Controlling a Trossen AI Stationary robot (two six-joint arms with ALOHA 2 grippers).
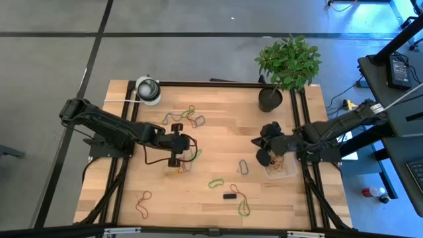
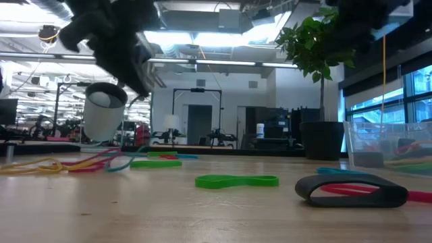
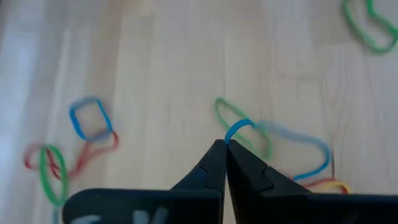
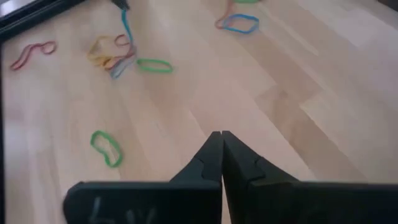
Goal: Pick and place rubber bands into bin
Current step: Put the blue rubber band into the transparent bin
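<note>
A: State of the left gripper (image 3: 224,149)?

B: Closed. Its fingertips pinch a blue rubber band (image 3: 237,129), whose loop stands just past the tips. The gripper sits near the middle of the table (image 1: 218,106), above a small cluster of bands (image 1: 188,158).

A: And the right gripper (image 4: 222,138)?

B: Closed, with nothing visible between its fingers. In the high view it sits at the table's right side, right beside or over the bin (image 1: 281,166); which of the two cannot be determined.

A: Location of the task items?

B: The bin, a clear low-walled container, stands near the right edge and already holds some bands. Other rubber bands lie scattered: a tangle (image 1: 187,116) toward the far side, a green band (image 1: 216,182) and a red band (image 1: 143,203) nearer the front.

A: Step in hand?

B: Judged as the pick stage for the left arm: band pinched, carry not yet made. The next move calls for a lift clear of the neighbouring bands, then a traverse to the bin. The band is thin and floppy, so the pinch may slip or drag a second band along.

A: Surface and surroundings?

B: Light wooden table in a black frame. A potted plant (image 1: 285,66) stands at the far right corner, a white lamp (image 1: 148,90) at the far left. Beyond lies an open workshop with ceiling lights.
</note>
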